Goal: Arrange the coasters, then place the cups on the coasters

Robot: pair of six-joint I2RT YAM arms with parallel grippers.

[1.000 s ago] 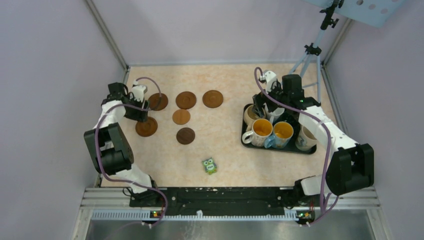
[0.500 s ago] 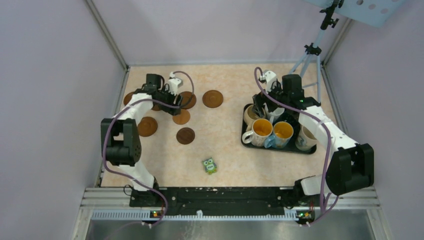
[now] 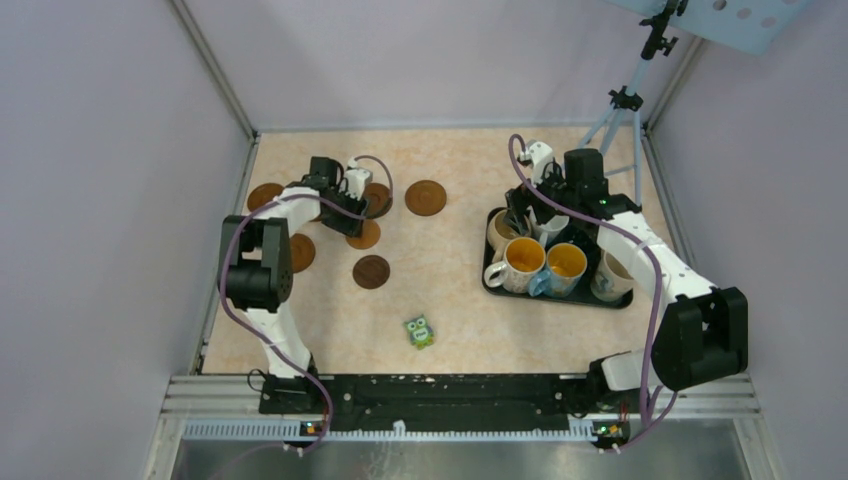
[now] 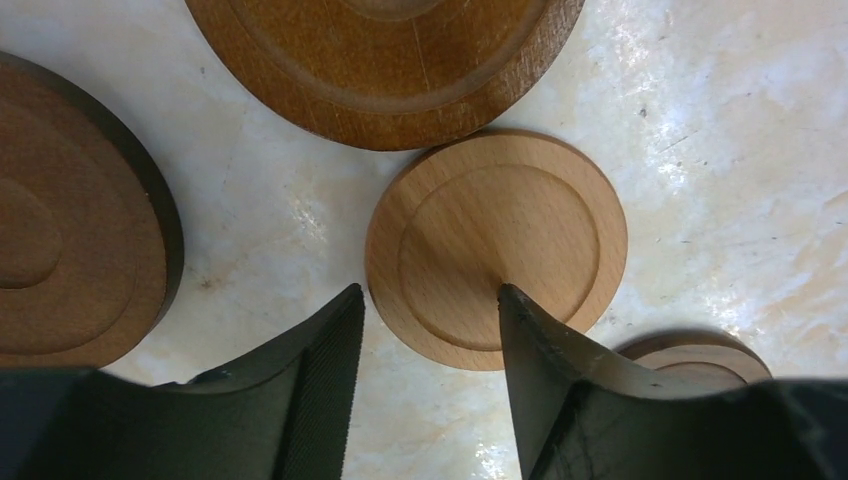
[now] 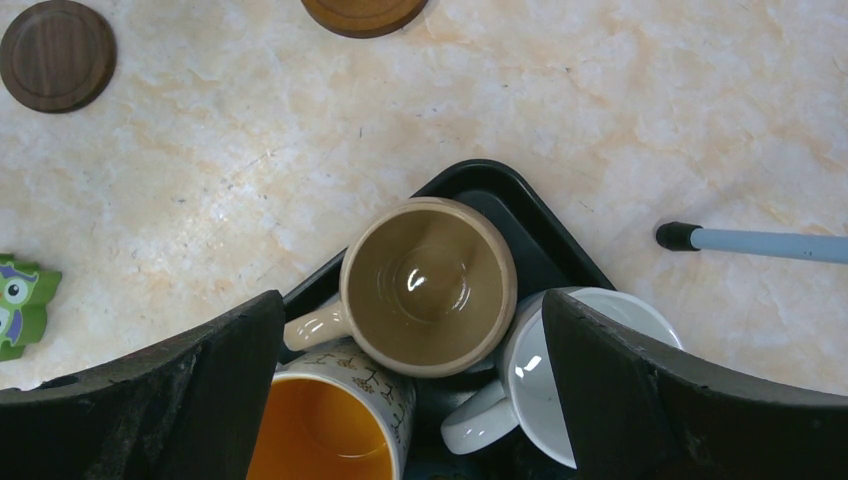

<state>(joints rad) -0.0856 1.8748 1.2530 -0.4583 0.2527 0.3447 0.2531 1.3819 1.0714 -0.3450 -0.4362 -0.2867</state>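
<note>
Left wrist: left end effector [image 4: 427, 292] spread, tan coaster [image 4: 510, 220] flat beneath; right end effector [image 5: 412, 300] spread wide.

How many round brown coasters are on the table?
7: far-left coaster, coaster mostly under the left arm, arm-side coaster, dark coaster nearest, tan coaster under the left gripper, back-middle coaster, back-right coaster. The left arm may hide more.

Plain pale lilac walls [image 3: 120, 150] enclose a beige marbled tabletop [image 3: 460, 312]. A grey metal tripod [image 3: 627, 100] stands far right, beneath a light-blue perforated panel [image 3: 740, 15].
</note>
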